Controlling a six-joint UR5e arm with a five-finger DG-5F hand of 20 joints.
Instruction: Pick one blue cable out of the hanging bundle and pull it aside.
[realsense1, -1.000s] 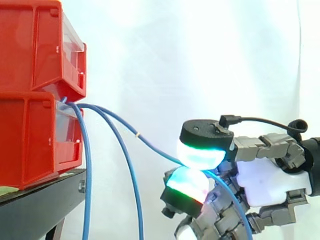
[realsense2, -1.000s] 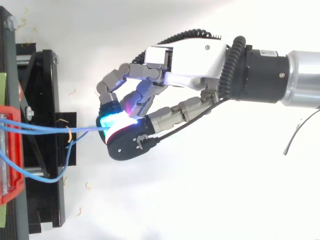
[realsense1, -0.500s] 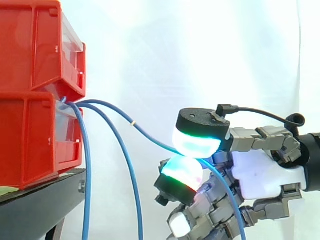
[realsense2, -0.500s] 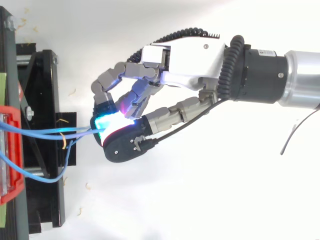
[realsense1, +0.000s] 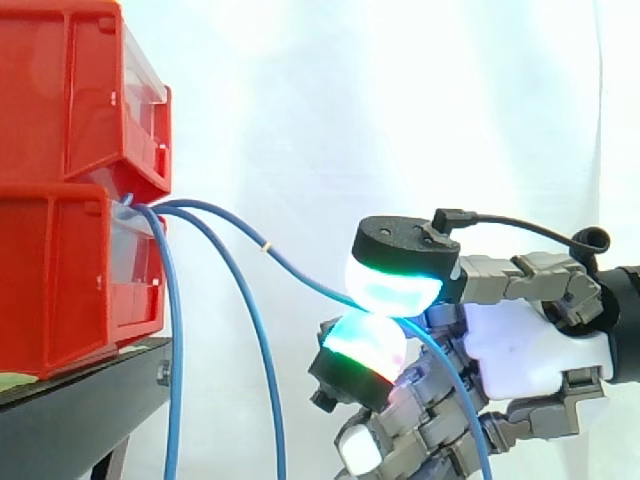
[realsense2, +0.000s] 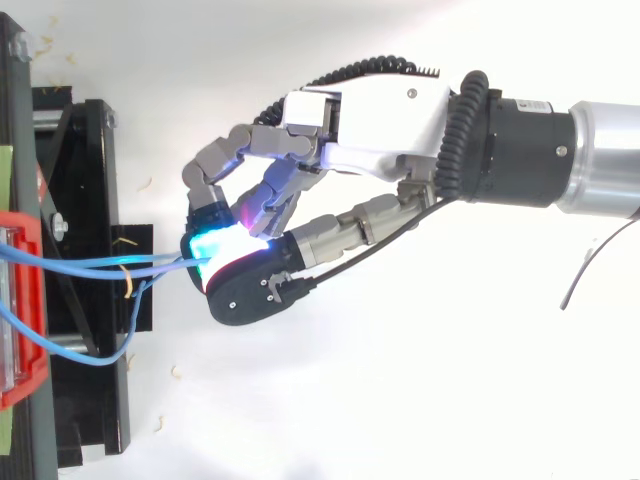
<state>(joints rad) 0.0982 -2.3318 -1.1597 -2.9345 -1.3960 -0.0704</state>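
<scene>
- Robot hand (realsense1: 530, 350) comes in from the right, clear of the red bins (realsense1: 70, 270) and the black stand (realsense1: 90, 400).
- It is closed in a pinch: two glowing fingertips (realsense1: 395, 285) are pressed together, one above the other, with one blue cable (realsense1: 262, 246) caught between them. The other fingers are curled below.
- The held cable leaves the lower bin's front and slopes down to the pinch. Its free end trails down past the palm.
- The other two cables (realsense1: 177, 360) hang nearly straight down beside the bins, apart from the held one.
- Handling, judged: the cable is thin, light and limp, so it should follow the hand with little resistance. Its jacket looks smooth and could slide through the pads if the pinch loosens.
- The hold sits mid-span, well out from the bin, which seems a sound spot.
- Risk: I cannot tell how the bin end is fixed. A hard pull could tug there.
</scene>
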